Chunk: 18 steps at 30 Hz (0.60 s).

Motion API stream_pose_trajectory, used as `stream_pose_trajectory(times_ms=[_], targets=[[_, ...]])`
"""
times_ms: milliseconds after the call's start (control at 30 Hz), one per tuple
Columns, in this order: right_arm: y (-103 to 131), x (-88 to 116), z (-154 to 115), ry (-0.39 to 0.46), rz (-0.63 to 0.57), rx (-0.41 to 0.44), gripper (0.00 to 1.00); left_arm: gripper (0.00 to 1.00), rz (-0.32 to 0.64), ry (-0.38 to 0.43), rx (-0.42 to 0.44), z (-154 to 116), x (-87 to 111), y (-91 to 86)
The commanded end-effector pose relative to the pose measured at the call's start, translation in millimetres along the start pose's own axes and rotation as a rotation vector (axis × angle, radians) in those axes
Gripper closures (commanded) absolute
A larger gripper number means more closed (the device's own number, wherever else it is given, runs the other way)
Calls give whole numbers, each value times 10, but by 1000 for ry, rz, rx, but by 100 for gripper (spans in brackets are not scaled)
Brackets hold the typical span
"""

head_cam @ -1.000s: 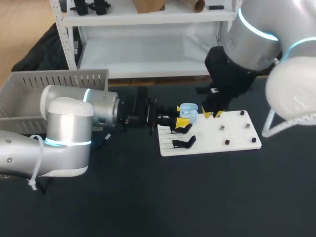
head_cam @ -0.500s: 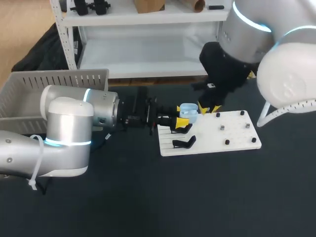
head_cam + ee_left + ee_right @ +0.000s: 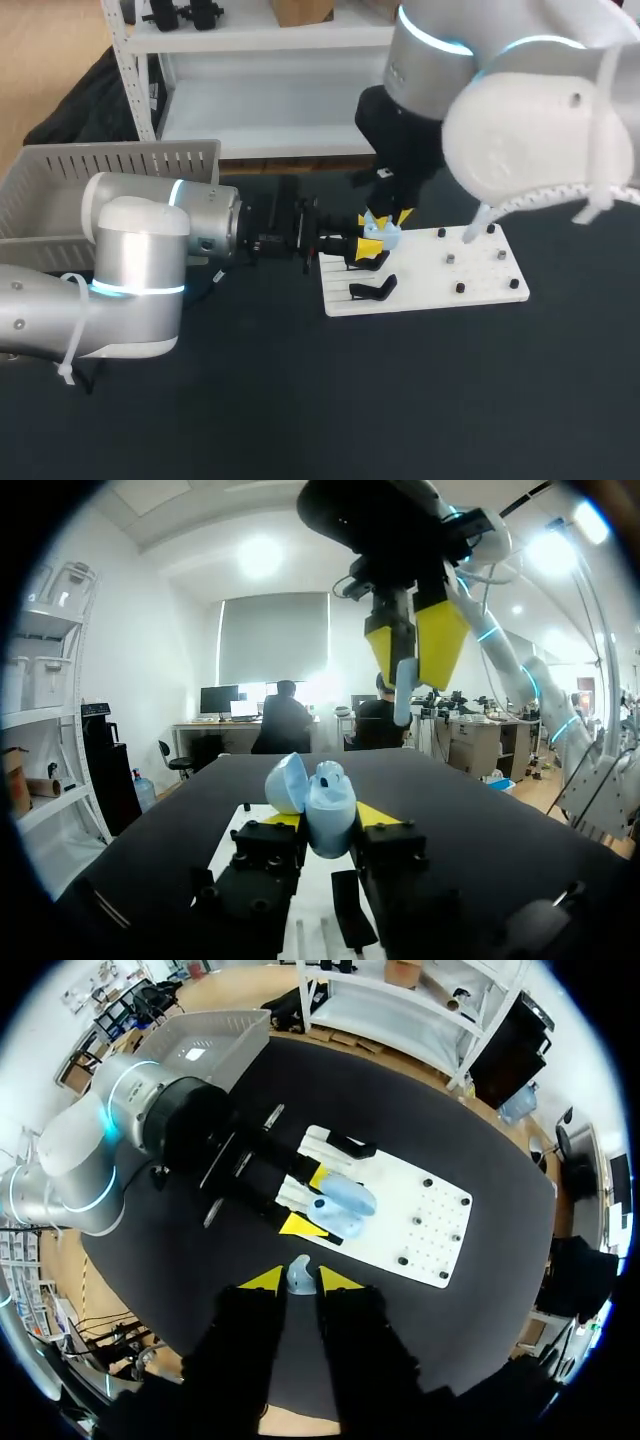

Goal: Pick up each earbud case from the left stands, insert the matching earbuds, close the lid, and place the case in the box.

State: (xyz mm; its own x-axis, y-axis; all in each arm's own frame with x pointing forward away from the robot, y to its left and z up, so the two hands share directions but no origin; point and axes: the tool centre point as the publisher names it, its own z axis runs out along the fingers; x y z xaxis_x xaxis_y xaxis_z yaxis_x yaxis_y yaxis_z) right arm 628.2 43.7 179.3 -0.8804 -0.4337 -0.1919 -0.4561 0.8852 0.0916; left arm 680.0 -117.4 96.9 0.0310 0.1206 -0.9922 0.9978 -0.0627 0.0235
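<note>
Left pincer [image 3: 330, 822] is clamped on the lower shell of the light blue earbud case [image 3: 322, 798], lid open, held over the white stand board [image 3: 480, 278]; right pincer [image 3: 297, 1280] grips a pale blue earbud [image 3: 299, 1272] just above the case. Both items judged light, hard and smooth, liable to slip: hold the case across its sides below the hinge, the earbud by its head.

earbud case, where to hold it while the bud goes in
Grip the earbud case by its lower body, across the two sides, coming from the left as the left gripper does. The lid stands open and the cavity faces up, so the top is free for the earbud in the right gripper.
</note>
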Motion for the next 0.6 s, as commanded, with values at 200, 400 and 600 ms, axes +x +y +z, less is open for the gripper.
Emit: stream_pose_trajectory(times_ms=[200,400,600], targets=[[-23,-98,66,-5,17,-5,100,100,0,3,-2,8,-1,2],[-56,-141,163,-16,22,-4,100,100,0,3,-2,8,-1,2],[-45,-156,229,-21,27,-3,100,100,0,3,-2,8,-1,2]])
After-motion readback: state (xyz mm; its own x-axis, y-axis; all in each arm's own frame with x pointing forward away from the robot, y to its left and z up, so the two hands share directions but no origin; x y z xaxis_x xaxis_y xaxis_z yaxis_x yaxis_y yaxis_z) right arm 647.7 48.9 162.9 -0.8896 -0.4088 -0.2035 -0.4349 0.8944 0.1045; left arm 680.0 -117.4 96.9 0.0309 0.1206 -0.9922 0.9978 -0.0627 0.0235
